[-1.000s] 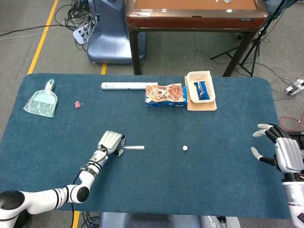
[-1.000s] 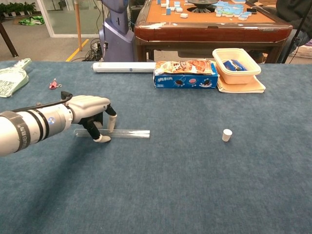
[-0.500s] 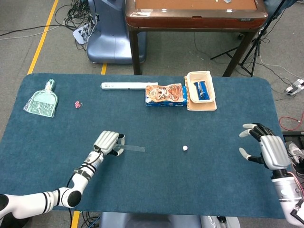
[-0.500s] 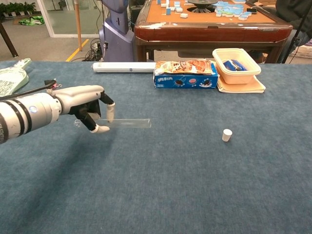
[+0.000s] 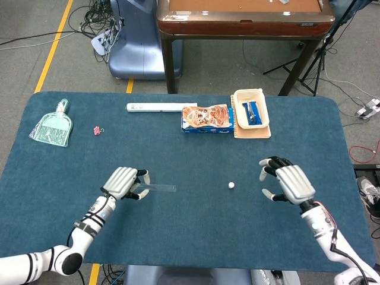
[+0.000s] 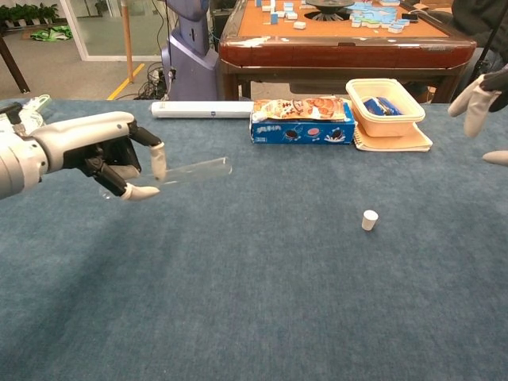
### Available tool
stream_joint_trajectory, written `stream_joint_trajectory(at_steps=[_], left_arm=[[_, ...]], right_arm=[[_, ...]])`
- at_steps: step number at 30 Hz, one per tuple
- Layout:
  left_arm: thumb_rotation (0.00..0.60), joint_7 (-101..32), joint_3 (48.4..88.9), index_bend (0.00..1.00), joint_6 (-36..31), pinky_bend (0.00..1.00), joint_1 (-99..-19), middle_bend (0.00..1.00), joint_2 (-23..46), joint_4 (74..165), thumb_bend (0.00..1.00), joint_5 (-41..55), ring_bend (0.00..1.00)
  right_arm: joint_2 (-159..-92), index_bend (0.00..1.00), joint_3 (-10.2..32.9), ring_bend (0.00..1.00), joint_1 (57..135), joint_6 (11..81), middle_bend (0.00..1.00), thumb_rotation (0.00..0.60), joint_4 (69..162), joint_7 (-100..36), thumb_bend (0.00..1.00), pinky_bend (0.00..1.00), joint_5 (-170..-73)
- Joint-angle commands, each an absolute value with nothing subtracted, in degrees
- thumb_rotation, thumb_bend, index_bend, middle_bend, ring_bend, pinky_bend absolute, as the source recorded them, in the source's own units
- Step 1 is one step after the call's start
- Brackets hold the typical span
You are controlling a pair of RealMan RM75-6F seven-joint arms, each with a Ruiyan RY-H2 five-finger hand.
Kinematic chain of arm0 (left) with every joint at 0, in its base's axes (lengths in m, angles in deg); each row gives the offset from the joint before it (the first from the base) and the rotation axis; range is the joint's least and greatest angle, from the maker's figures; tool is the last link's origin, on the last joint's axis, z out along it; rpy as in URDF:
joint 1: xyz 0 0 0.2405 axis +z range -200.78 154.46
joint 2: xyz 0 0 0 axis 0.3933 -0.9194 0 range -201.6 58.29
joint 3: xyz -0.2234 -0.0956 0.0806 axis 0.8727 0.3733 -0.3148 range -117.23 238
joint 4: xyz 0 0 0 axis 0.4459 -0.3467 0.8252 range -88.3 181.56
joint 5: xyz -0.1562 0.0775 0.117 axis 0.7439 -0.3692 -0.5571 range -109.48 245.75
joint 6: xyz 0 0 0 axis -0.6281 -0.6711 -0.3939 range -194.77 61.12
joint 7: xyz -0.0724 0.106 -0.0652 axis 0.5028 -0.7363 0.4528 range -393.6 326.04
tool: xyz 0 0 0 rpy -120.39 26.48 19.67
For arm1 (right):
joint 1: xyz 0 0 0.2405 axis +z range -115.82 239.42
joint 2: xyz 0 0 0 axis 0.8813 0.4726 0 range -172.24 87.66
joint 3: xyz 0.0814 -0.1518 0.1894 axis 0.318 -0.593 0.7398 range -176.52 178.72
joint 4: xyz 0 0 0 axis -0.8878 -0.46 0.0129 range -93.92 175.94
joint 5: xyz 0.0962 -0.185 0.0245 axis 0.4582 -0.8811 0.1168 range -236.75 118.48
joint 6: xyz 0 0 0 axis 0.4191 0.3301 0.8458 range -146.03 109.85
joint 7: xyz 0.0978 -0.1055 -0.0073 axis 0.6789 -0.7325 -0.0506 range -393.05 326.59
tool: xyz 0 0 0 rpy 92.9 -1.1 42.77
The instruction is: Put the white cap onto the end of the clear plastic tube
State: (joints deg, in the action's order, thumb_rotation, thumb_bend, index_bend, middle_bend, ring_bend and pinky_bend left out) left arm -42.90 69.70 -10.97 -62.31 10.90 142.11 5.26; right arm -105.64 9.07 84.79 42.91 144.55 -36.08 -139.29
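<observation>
My left hand (image 5: pixel 123 181) (image 6: pixel 107 155) holds the clear plastic tube (image 5: pixel 157 190) (image 6: pixel 190 170) lifted off the blue table (image 5: pixel 196 231), the tube's free end pointing right. The small white cap (image 5: pixel 231 185) (image 6: pixel 369 220) stands on the cloth near the table's middle, right of the tube's end. My right hand (image 5: pixel 287 180) hovers open to the right of the cap, fingers spread, holding nothing; in the chest view only its fingertips (image 6: pixel 479 107) show at the right edge.
Along the far side lie a white roll (image 5: pixel 161 107), a blue snack box (image 5: pixel 206 119) and a beige tub (image 5: pixel 251 109) on a notebook. A green dustpan (image 5: pixel 52 127) and a pink clip (image 5: pixel 97 130) lie at the far left. A wooden table (image 5: pixel 243 15) stands behind.
My left hand has raised the tube off the cloth and drawn it back left. My right hand has come in from the table's right edge toward the cap.
</observation>
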Motion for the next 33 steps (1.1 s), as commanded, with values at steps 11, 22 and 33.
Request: stream_joint_trajectory(at_steps=[11,22,33], left_arm=[[0.6,-42.68,67.68,0.58,-7.01,0.99,-59.31,1.0,7.56,146.59,0.31,0.92,0.98],[0.6,-42.58,66.94,0.58,-6.75,0.99,-58.39,1.0,6.09,148.75,0.31,-0.24,0.98],[0.6,-42.47,66.67,0.58,-7.36,0.99,-58.13,1.0,5.68,149.17,0.31,-0.24,0.98]], right_arm=[[-115.52,0.51,8.49,0.04,90.6,37.94,0.19,0.6,135.28,-46.78,0.27,0.16,-135.2],[-122.7,0.51,8.03,0.01,94.92,33.45,0.14,0.6,128.42,-52.12,0.27,0.13,-130.77],[-126.6,0.51,8.09,0.0,97.59,31.73,0.12,0.6,124.37,-53.78,0.27,0.12,-128.21]])
